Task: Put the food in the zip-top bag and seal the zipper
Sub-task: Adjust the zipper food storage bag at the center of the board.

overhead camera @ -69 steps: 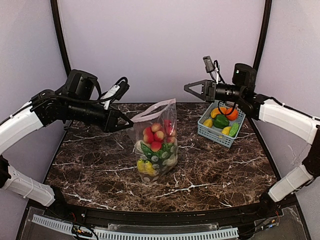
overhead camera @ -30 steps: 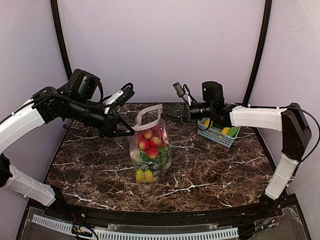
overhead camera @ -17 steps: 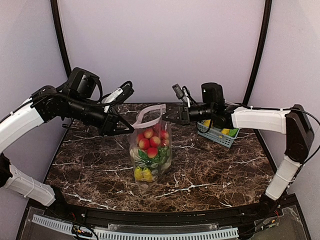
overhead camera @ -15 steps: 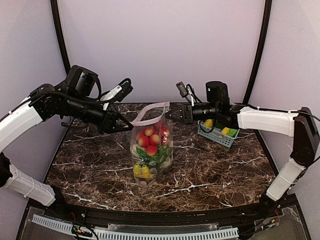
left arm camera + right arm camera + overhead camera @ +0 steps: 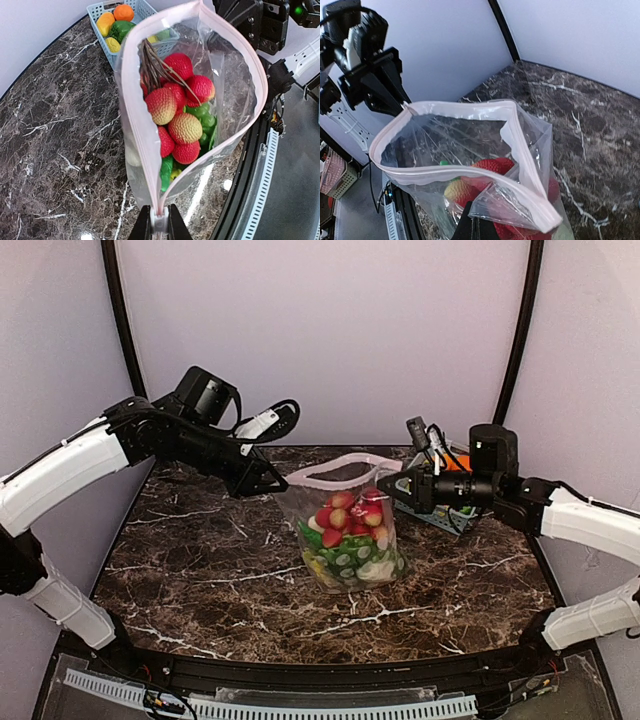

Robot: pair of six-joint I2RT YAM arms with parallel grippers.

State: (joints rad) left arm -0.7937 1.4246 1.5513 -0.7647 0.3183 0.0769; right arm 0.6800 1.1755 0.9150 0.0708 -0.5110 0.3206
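Note:
The clear zip-top bag (image 5: pixel 350 540) hangs tilted over the middle of the marble table, its mouth pulled wide open. Inside lies the food: red round fruits (image 5: pixel 345 512) on top of green and yellow pieces (image 5: pixel 345 558). The pink zipper (image 5: pixel 335 482) rings the open mouth. My left gripper (image 5: pixel 275 483) is shut on the zipper's left end, and the left wrist view shows its tips (image 5: pixel 159 226) pinching that corner. My right gripper (image 5: pixel 386 495) is shut on the bag's right edge; in the right wrist view its tips (image 5: pixel 477 231) sit under a fold of plastic.
A blue-grey basket (image 5: pixel 147 9) with orange, yellow and green toy pieces stands at the back right, behind my right arm. The table's front edge (image 5: pixel 320 648) runs below the bag. Walls close in at the left, right and back.
My right gripper has shut on the bag's right edge. Both arms have moved to the right with the bag, which now tilts and has its mouth stretched wider.

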